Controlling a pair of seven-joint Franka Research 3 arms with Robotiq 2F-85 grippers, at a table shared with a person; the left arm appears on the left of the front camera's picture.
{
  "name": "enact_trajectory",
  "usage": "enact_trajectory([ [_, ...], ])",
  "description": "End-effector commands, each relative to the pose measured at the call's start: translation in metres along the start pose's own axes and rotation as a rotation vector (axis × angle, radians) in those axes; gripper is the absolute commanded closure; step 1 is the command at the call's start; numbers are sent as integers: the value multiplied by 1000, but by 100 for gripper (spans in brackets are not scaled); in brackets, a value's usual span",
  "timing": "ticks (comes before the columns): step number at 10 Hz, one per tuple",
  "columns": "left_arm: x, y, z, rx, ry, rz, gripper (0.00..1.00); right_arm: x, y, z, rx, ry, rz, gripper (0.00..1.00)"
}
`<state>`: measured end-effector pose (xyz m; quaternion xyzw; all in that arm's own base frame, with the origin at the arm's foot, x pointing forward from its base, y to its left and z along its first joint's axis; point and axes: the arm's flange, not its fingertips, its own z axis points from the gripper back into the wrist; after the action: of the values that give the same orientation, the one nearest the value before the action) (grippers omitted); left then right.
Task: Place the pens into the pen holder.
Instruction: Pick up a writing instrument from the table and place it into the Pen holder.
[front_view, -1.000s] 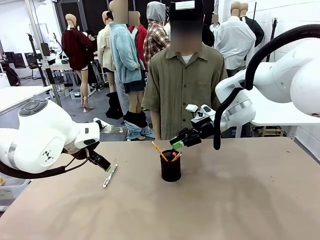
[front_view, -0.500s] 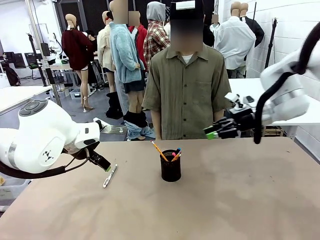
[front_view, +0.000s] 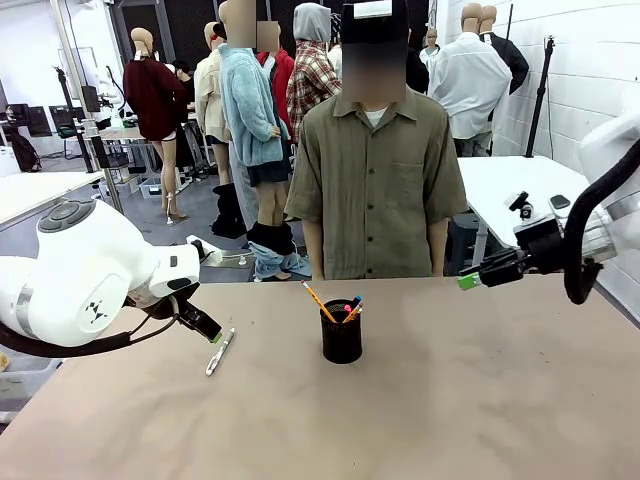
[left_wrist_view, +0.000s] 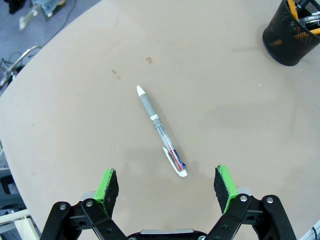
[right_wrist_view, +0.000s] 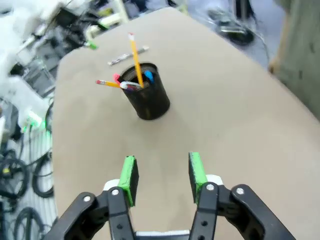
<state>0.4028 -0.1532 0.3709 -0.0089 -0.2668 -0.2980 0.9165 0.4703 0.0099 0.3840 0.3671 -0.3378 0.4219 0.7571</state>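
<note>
Looking across the table (front_view: 480, 400): left gripper (front_view: 203, 327) hangs just by the white-grey pen (front_view: 220, 352), right gripper (front_view: 468, 282) well off from the pen holder (front_view: 341, 338). Left wrist cam: fingers wide apart, nothing held, pen lies flat just ahead, btwn them. Right wrist cam: fingers partly apart, empty; pen holder w/ orange pens (right_wrist_view: 135, 55) straight ahead.

Smooth matt table (left_wrist_view: 225, 100) bears a wire-mesh pen holder (left_wrist_view: 285, 42) and glossy plastic pen (left_wrist_view: 161, 131)
</note>
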Motion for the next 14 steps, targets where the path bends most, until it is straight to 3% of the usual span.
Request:
enact_trajectory([
  [1, -1, 2, 1, -1, -1, 5, 0, 8, 16, 21, -91, 112, -257, 26],
  [2, -1, 2, 1, -1, -1, 5, 0, 8, 23, 34, -120, 171, -290, 12],
  [5, -1, 2, 1, -1, -1, 5, 0, 17, 46, 63, -285, 375, -321, 12],
  [7, -1, 2, 1, -1, -1, 5, 0, 29, 55, 51, -403, 498, -324, 12],
  [8, 0, 0, 0, 0, 0, 0, 0, 33, 59, 43, -408, 495, -305, 12],
  [9, 11, 0, 1, -34, 47, 10, 0, 24, 45, 66, -352, 426, -312, 12],
  [13, 64, 21, -32, -200, 248, 46, 0, 24, 45, 66, -352, 426, -312, 12],
  [14, 71, 25, -44, -193, 281, 76, 0, 24, 45, 66, -352, 426, -312, 12],
])
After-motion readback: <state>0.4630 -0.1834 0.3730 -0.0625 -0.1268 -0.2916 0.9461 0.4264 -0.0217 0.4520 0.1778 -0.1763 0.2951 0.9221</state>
